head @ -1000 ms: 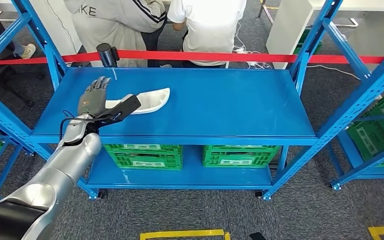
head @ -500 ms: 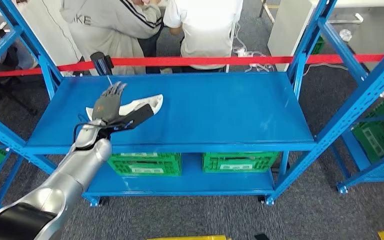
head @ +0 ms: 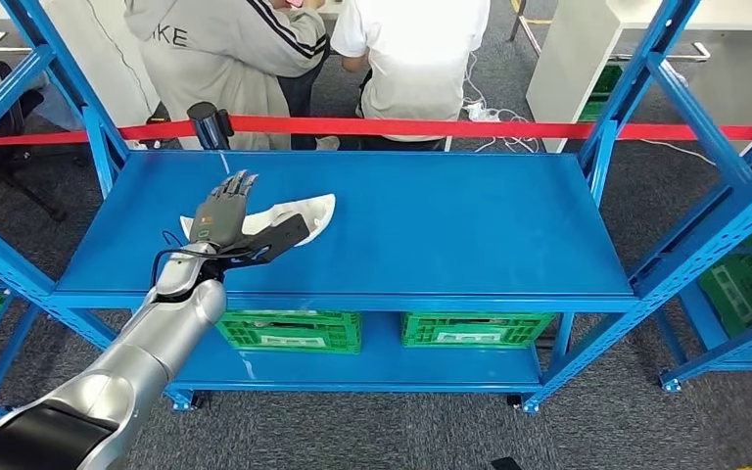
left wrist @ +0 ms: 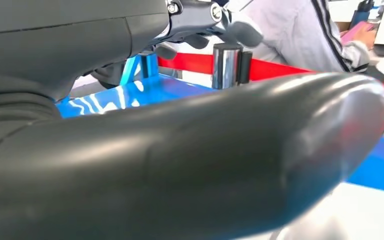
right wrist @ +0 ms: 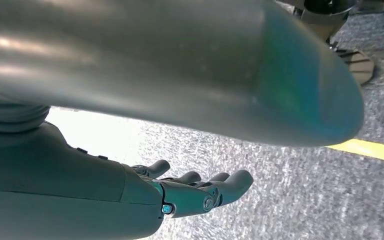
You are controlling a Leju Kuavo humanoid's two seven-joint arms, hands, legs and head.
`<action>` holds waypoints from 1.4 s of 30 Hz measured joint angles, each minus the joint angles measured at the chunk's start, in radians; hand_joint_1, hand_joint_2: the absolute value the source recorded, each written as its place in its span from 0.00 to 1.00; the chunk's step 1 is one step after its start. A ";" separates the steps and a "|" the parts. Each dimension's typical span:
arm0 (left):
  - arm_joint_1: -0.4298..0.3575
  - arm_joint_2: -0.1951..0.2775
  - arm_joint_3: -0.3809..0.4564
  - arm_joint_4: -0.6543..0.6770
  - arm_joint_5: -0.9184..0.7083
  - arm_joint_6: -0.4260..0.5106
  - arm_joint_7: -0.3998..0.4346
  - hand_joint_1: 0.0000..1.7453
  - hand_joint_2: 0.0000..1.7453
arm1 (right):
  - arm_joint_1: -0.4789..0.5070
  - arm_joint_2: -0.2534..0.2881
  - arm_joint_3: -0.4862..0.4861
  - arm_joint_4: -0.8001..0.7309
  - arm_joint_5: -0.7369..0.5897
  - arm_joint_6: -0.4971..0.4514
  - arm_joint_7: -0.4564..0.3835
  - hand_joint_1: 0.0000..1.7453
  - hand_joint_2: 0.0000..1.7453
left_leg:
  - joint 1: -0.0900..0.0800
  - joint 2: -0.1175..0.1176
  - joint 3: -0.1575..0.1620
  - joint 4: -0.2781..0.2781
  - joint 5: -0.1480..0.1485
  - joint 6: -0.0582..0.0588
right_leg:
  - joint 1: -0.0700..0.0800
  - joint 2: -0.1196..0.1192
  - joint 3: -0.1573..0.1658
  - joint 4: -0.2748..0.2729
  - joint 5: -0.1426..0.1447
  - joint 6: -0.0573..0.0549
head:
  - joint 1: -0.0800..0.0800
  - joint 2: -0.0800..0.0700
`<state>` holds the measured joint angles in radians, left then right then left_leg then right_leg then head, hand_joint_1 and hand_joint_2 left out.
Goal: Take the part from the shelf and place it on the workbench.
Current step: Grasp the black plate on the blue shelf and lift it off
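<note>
My left hand [head: 223,217] is stretched out over the left part of the blue shelf [head: 431,220], fingers straight and spread, thumb [head: 279,238] splayed off to the right. It holds nothing. The white part [head: 299,212], a curved, flattish shell, lies on the top deck of the shelf directly under and just beyond my palm; its right end pokes out past my thumb and a small left tip shows beside the back of my hand. From the head view I cannot tell whether my palm touches the part or only hovers above it. In the left wrist view my thumb [left wrist: 190,165] is a big dark blur across the picture, with the glossy blue deck [left wrist: 130,95] behind it and a pale patch at the lower right corner.

My right hand [right wrist: 200,192] hangs at my side over grey carpet [right wrist: 290,200], fingers loosely extended and a little apart, with nothing in it. A yellow floor line [right wrist: 375,150] runs across the carpet near it.

On the lower deck of the shelf sit two green crates [head: 289,330], side by side. Beyond the shelf a red barrier tape [head: 450,127] stretches across, fixed to a dark post [head: 208,124] at the far left corner. Behind the tape sit two people, one in a grey jacket [head: 225,49] and one in a white shirt [head: 411,49].
</note>
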<state>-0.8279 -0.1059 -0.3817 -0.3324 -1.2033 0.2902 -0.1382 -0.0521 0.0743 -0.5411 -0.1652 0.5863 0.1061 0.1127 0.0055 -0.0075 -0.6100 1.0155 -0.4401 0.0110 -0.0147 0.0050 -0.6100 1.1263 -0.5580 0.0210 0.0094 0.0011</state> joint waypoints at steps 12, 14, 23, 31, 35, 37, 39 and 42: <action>0.034 -0.017 -0.010 0.011 0.064 -0.146 -0.064 0.00 0.00 | 0.002 -0.001 -0.007 0.000 0.016 0.005 0.002 0.00 0.00 | -0.009 -0.004 0.022 0.014 -0.037 -0.013 | 0.005 0.002 -0.018 -0.089 0.103 -0.020 | 0.002 0.000; 0.041 -0.021 -0.015 0.013 0.065 -0.147 -0.066 0.00 0.00 | 0.003 -0.001 -0.009 0.000 0.015 0.004 0.003 0.00 0.00 | -0.009 -0.002 0.026 0.009 -0.037 -0.011 | 0.006 0.004 -0.017 -0.090 0.102 -0.023 | 0.002 0.000; 0.059 -0.033 -0.029 0.019 0.081 -0.162 -0.092 0.00 0.00 | 0.002 -0.001 -0.014 0.000 0.016 0.005 0.003 0.00 0.00 | -0.008 -0.002 0.033 -0.005 -0.032 -0.030 | 0.007 0.004 -0.016 -0.089 0.100 -0.033 | 0.003 0.000; 0.066 -0.033 -0.034 0.019 0.090 -0.159 -0.100 0.00 0.75 | 0.003 -0.001 -0.015 0.000 0.021 0.006 0.001 0.00 0.00 | -0.009 -0.002 0.034 -0.005 -0.031 -0.031 | 0.004 0.003 -0.014 -0.090 0.100 -0.033 | 0.003 0.000; 0.072 -0.033 -0.041 0.019 0.099 -0.144 -0.080 0.00 1.00 | 0.003 -0.001 -0.015 0.000 0.021 0.006 -0.003 0.00 0.00 | -0.009 -0.002 0.034 -0.004 -0.031 -0.031 | 0.003 0.003 -0.013 -0.090 0.100 -0.032 | 0.003 0.000; 0.075 -0.033 -0.044 0.019 0.102 -0.128 -0.067 0.00 1.00 | 0.003 -0.001 -0.015 0.000 0.021 0.006 -0.004 0.00 0.00 | -0.009 -0.002 0.034 -0.004 -0.031 -0.031 | 0.003 0.003 -0.013 -0.090 0.100 -0.032 | 0.003 0.000; 0.077 -0.033 -0.048 0.019 0.101 -0.110 -0.055 0.00 1.00 | 0.003 -0.001 -0.015 0.000 0.021 0.006 -0.004 0.00 0.00 | -0.009 -0.002 0.034 -0.004 -0.032 -0.030 | 0.003 0.003 -0.013 -0.090 0.100 -0.032 | 0.003 0.000; 0.078 -0.033 -0.054 0.019 0.099 -0.090 -0.042 0.00 1.00 | 0.003 -0.001 -0.015 0.000 0.023 0.006 -0.001 0.00 0.00 | -0.009 -0.002 0.034 -0.003 -0.032 -0.030 | 0.003 0.003 -0.012 -0.090 0.100 -0.032 | 0.003 0.000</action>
<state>-0.7499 -0.1389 -0.4356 -0.3136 -1.1040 0.1999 -0.1804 -0.0492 0.0736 -0.5566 -0.1652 0.6088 0.1120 0.1122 -0.0034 -0.0097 -0.5761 1.0122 -0.4718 -0.0192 -0.0114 0.0077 -0.6225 1.0359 -0.4575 -0.0112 0.0122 0.0011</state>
